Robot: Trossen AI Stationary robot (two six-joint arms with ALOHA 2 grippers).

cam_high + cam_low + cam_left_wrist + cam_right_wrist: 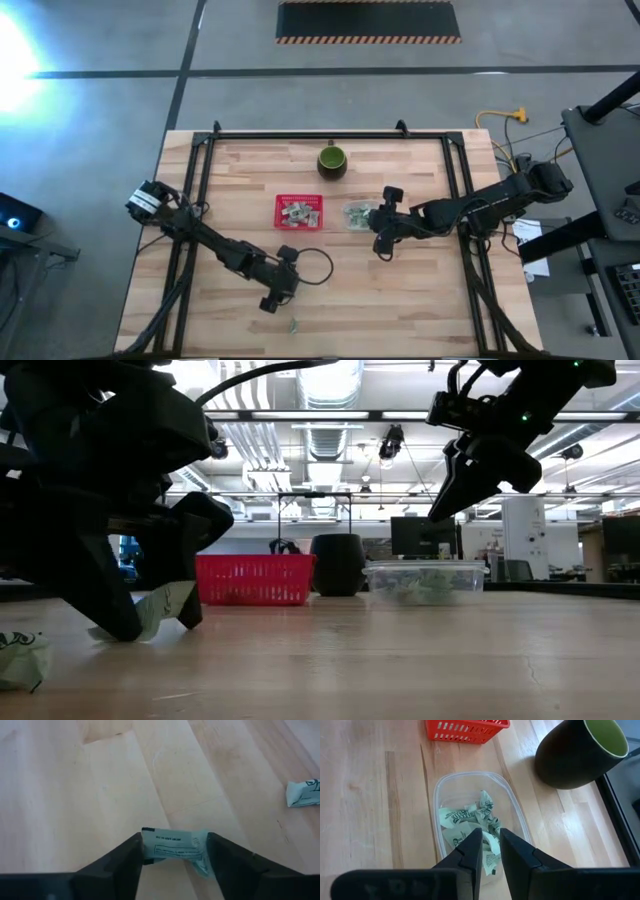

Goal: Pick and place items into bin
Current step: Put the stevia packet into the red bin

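Observation:
The items are small pale green-and-white wrapped pieces. Several lie in the red basket (pixel 299 211) and several in a clear tub (pixel 360 215) beside it. My left gripper (pixel 275 292) is low at the table's near middle, closing on one piece (pixel 175 845). Another loose piece (pixel 293 324) lies flat on the wood just nearer (pixel 302 793). My right gripper (pixel 381 243) hangs raised over the tub (pixel 470 810). Its fingers stand close together with a piece (pixel 491 854) in the tub showing through the narrow gap. My left gripper has the wrapped piece between its half-open fingers (pixel 125 860), which come down slanting from above. The piece's lower edge (pixel 160 615) rests on the table. My right gripper seems shut and empty, its fingers pointing down. The gripper is lifted clear above the tub. The low view shows no piece in it.
A dark green cup (pixel 332 160) stands on the far side of the basket and tub. Black frame rails (pixel 203 170) run along the table's left, right and far sides. Bare wood lies across the near half around the left gripper.

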